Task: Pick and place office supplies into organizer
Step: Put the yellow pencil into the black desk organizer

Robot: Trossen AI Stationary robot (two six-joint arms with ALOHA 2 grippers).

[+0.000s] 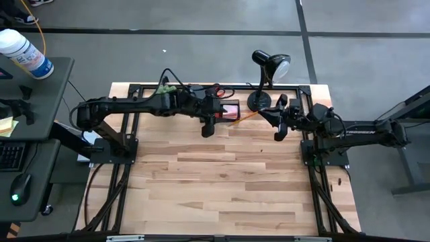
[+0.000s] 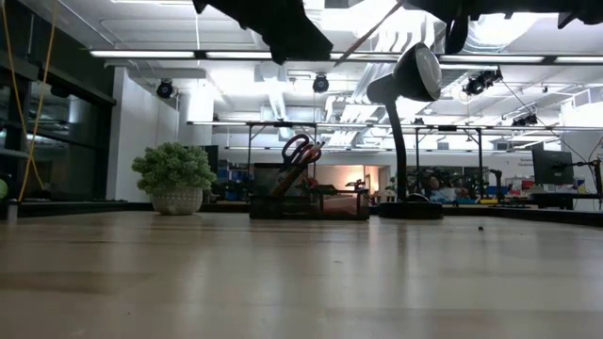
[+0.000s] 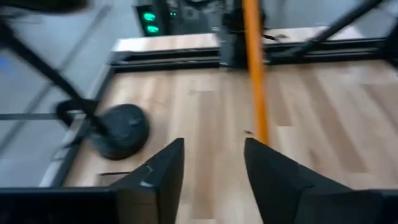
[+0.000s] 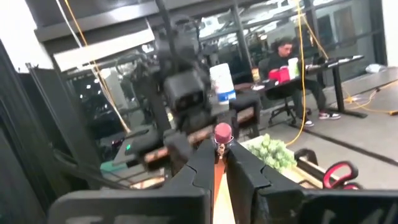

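The right gripper (image 4: pixel 219 163), pinched shut on the orange pencil (image 1: pixel 246 116) centre-frame, could drop it beside the black organizer (image 1: pixel 228 109); the left gripper (image 3: pixel 211 163) gapes empty.

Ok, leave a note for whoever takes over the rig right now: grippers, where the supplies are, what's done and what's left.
Left gripper: open, holding nothing, raised near the organizer at the table's back edge.
Right gripper: shut on the orange pencil, raised above the table beside the desk lamp.
Done: the scissors stand in the organizer's taller compartment; the pink pad looks to be in its tray.
Left: get the orange pencil into the organizer.
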